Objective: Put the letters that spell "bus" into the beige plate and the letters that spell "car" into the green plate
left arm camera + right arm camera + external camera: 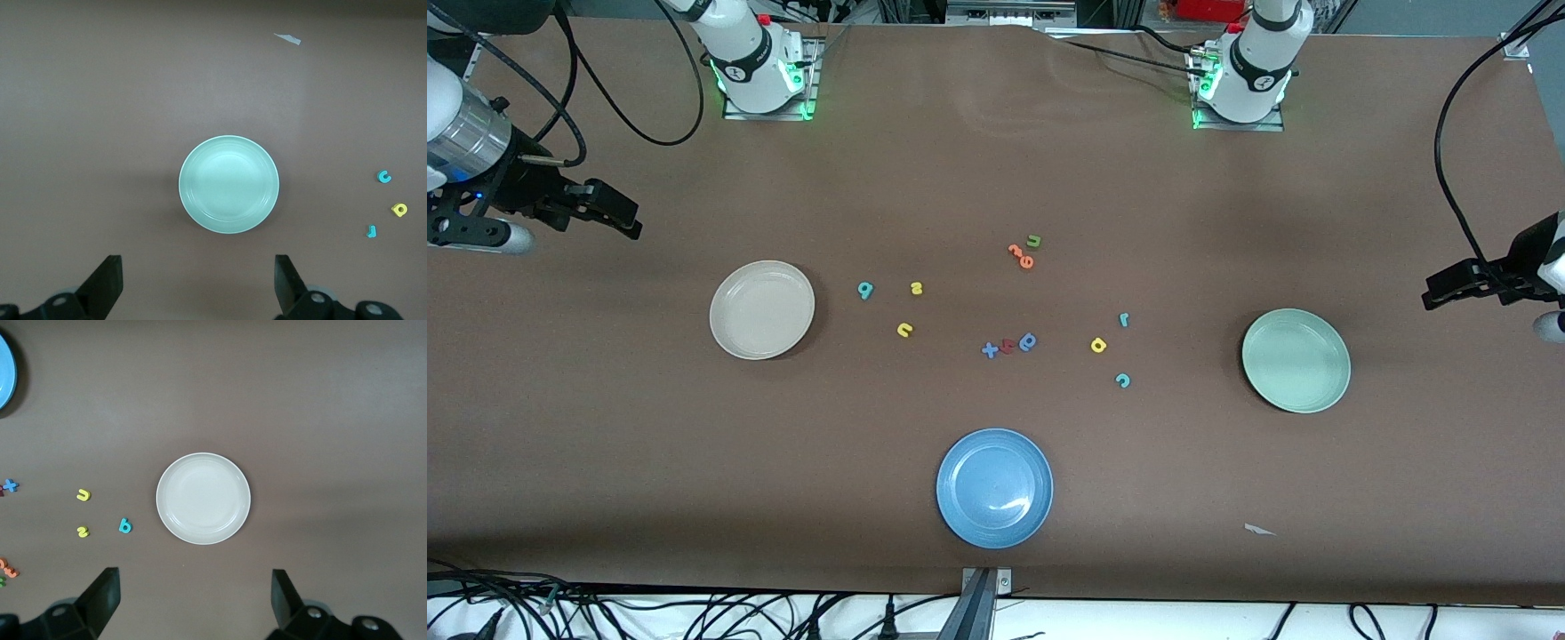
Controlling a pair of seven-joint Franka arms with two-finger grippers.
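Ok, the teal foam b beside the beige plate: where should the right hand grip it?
Judging by its pose, come straight down on the teal foam b: it lies flat with bare table around it. Pinch across the straight stem, its narrowest part, rather than the round loop.

Blue plate [5,372] is cut by the right wrist view's edge, as are one orange piece [8,568] and the red piece beside the blue plus [10,485]. In the front view, the left gripper [1436,296] and right gripper [627,218] arms run off frame. Orange pieces' [1021,255] shapes are too small to read.
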